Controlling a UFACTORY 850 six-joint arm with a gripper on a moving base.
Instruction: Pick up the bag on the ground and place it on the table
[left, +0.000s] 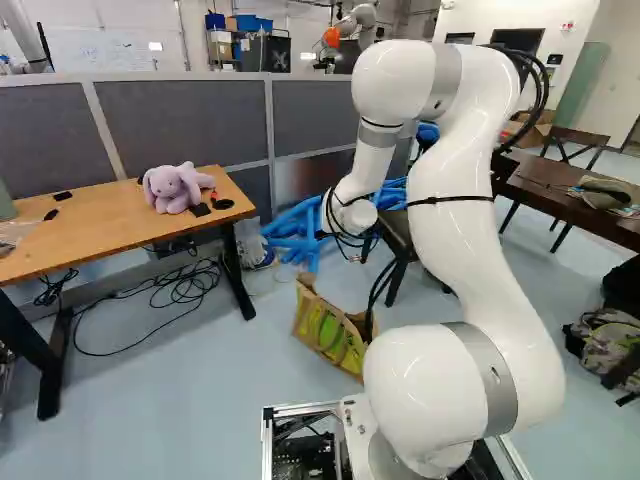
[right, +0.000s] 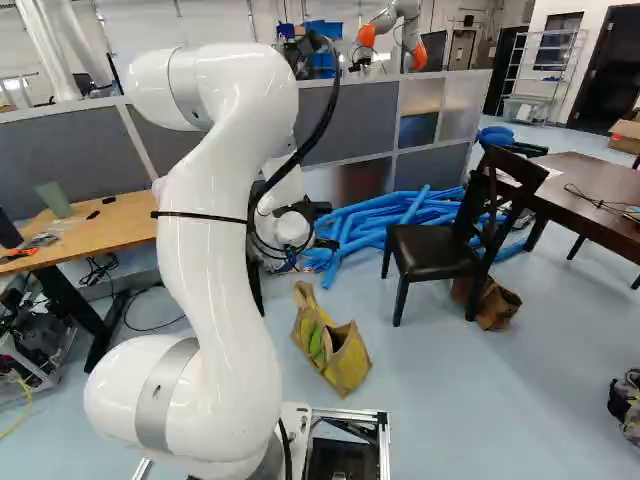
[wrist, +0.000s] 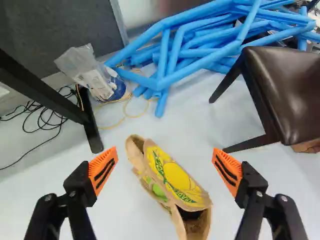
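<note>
hand: there is one gripper (left: 350, 256), and it is released; its two fingers with orange pads (wrist: 103, 171) stand wide apart, and nothing is held between them.
bag on the floor: one shopping bag (wrist: 177, 180), brown with yellow and green print, stands below the hand, in the space between the lines of the two fingers, and touches neither; its mouth is open.
wooden table: one wooden table (left: 100, 228), at the left side of the hand.
plush toy: one purple plush toy (left: 172, 188), on this table, also to the left of the hand.
plastic bag: one clear plastic bag (wrist: 90, 72), on the floor ahead of the hand and to its left, near one table leg (wrist: 42, 90).
black cables: several black cables (wrist: 47, 120), on the floor to the left of the hand; their exact number i cannot tell.
blue tubes: many blue tubes (wrist: 200, 52), piled ahead of the hand, too tangled for counting.
chairs: two; the near chair (wrist: 290, 90) is at the right of the hand, and the far chair (left: 572, 150) is farther to the right, by the dark table.
second brown bag: one second brown bag (right: 497, 305), beside the near chair's legs, right of the hand.
dark table: one dark table (right: 590, 185), well apart from the hand, to its right.
</note>
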